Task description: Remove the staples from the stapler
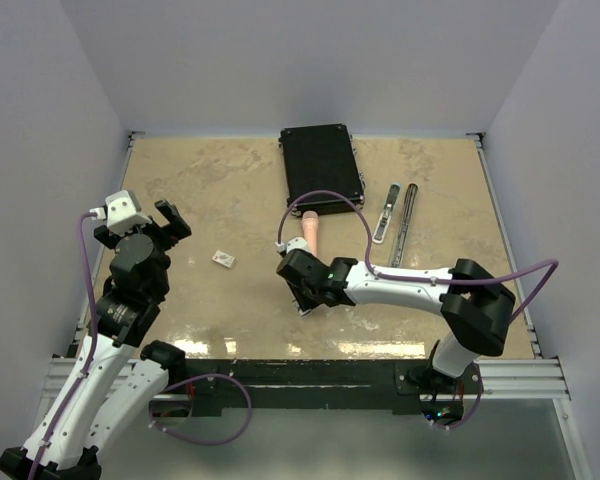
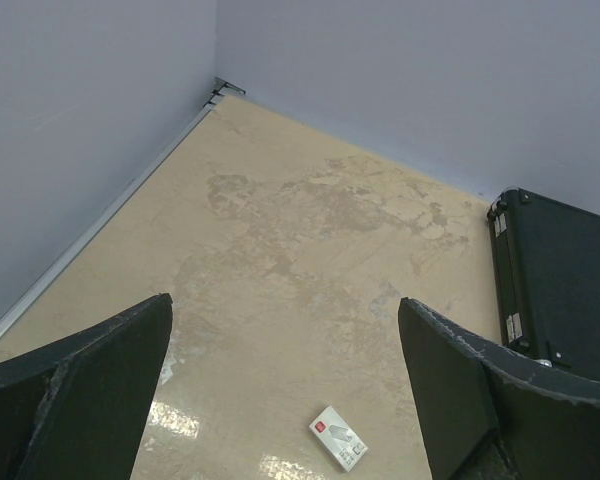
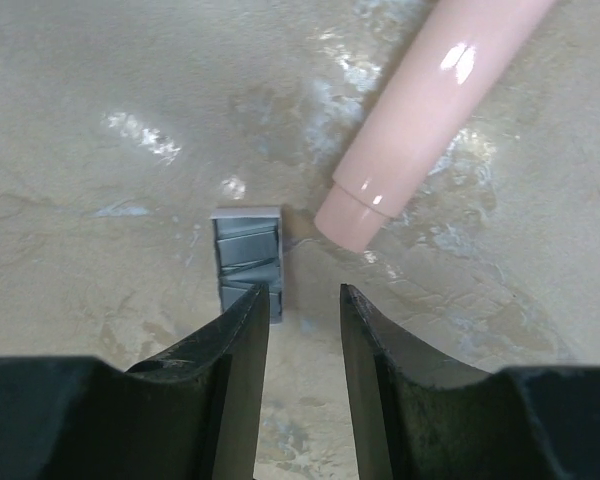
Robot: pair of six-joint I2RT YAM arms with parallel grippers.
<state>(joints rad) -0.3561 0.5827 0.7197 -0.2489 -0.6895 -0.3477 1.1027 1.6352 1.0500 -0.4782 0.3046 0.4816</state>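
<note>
You have soft, even light from above in all three views, so the desk (image 1: 230, 190) looks bright and the shadows on it are faint. Near its front edge the glossy surface gives white glare patches, and in the left wrist view the same shine lies beside the small white card (image 2: 338, 438). In the right wrist view a sharp highlight sits on the pink handle (image 3: 430, 110). The staples (image 3: 248, 255) are clear, but the dark jaws at the bottom are slightly soft.
</note>
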